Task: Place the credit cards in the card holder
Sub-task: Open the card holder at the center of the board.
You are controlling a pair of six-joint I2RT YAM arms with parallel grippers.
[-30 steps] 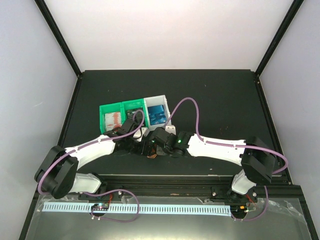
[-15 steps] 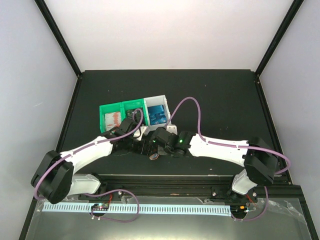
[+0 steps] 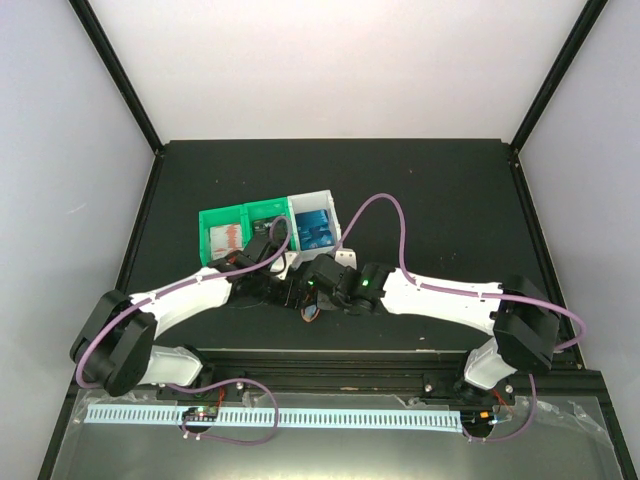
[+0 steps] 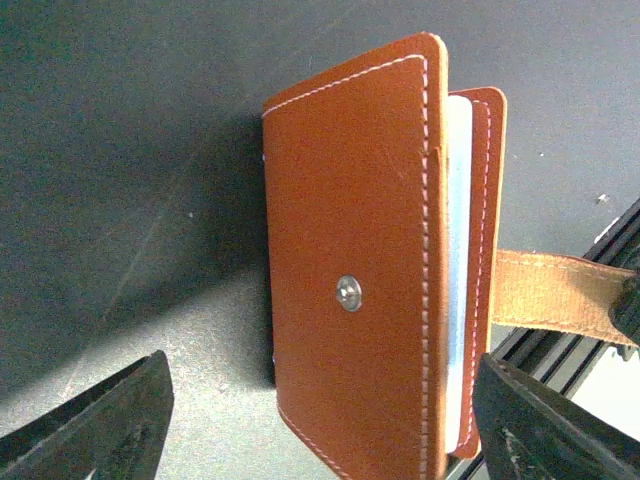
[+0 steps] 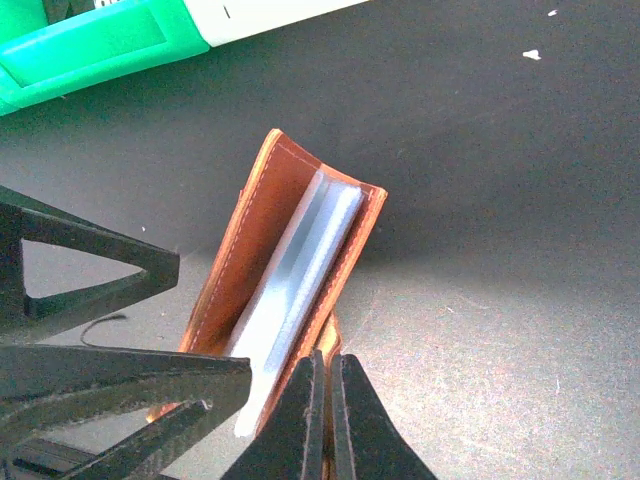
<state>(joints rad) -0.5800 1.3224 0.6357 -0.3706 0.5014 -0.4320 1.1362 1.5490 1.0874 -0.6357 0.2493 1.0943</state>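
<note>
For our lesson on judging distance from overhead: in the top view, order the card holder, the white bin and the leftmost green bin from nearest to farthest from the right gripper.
1. card holder: right at the right gripper, which is shut on its tab.
2. white bin: just beyond, slightly to the right.
3. leftmost green bin: beyond and well off to the left.

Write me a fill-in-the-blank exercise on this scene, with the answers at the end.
1. The left gripper is ____, with one finger on each side of the card holder.
2. The right gripper is ____ on the card holder's tab.
3. The cards in the white bin are ____.
4. In the overhead view, the green bin stands to the ____ of the white bin.

Missing words: open; shut; blue; left.
</note>
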